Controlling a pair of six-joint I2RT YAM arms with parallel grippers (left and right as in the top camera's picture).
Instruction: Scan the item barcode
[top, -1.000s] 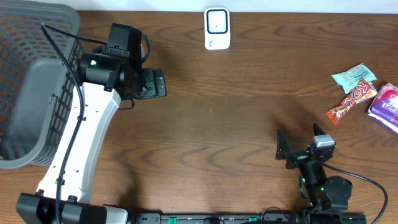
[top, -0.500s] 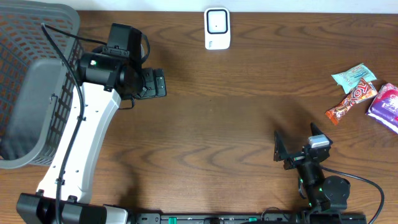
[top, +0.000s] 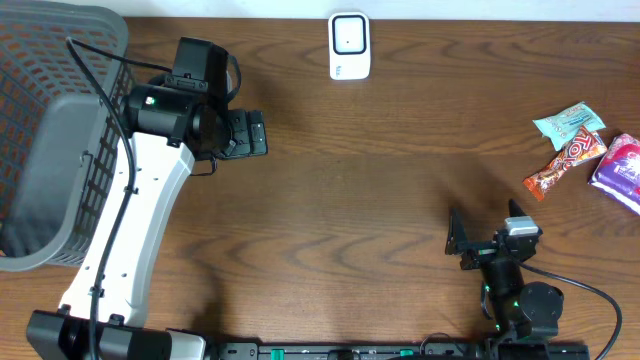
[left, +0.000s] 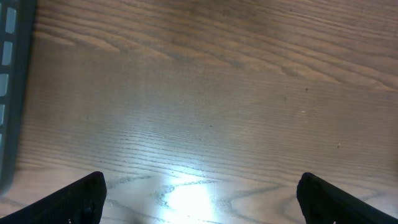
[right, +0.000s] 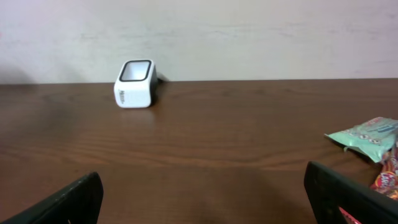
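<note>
The left pincer (left: 199, 202) and right pincer (right: 205, 205) both stand apart, empty. A scanner (right: 134, 83) sits ahead-left of the right pincer, snack packets (right: 364, 134) ahead-right.

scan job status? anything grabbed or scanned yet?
Done: nothing visible. The teal wrapper, orange-red bar and purple packet lie untouched at the right edge of the dark wooden table, far from the white box-shaped scanner at the back. In hand: nothing; the left gripper and right gripper are open and empty. Left: pick an item, present its barcode to the scanner.
</note>
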